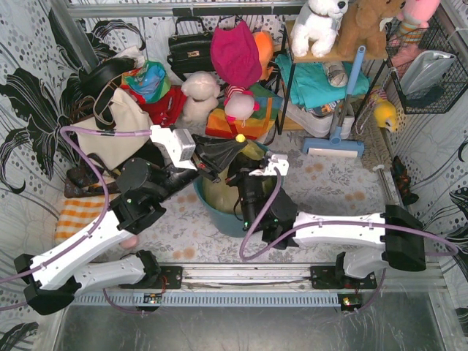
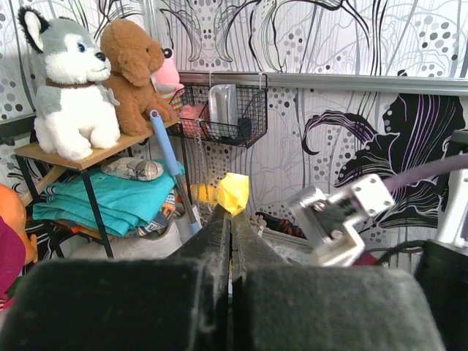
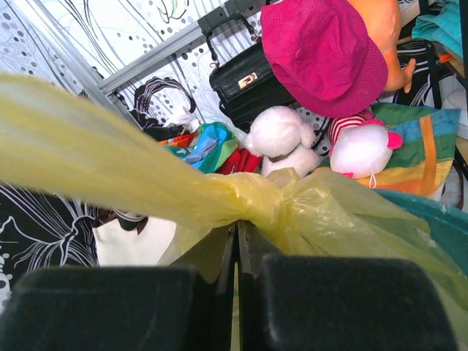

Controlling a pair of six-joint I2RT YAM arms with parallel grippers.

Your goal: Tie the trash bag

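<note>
The trash bag (image 1: pixel 218 191) is thin yellow-green plastic and sits in the round teal bin (image 1: pixel 219 221). My left gripper (image 1: pixel 235 141) is above the bin's far rim, shut on a strip of the bag. The strip's yellow tip (image 2: pixel 234 192) sticks out past the left gripper (image 2: pixel 231 213). My right gripper (image 1: pixel 234 175) is over the bin's mouth, shut on the bag. In the right wrist view the right gripper (image 3: pixel 237 225) is just under a gathered knot (image 3: pixel 257 205) of the bag (image 3: pixel 329 216). A taut yellow strip (image 3: pixel 88 153) runs up to the left from the knot.
Behind the bin are soft toys (image 1: pixel 199 95), a black handbag (image 1: pixel 189 50) and a pink hat (image 1: pixel 235 55). A shelf (image 1: pixel 322 73) with toys and teal cloth stands at back right, with a blue-handled mop (image 1: pixel 338 131) and a wire basket (image 1: pixel 428 69). An orange cloth (image 1: pixel 77 212) lies at left.
</note>
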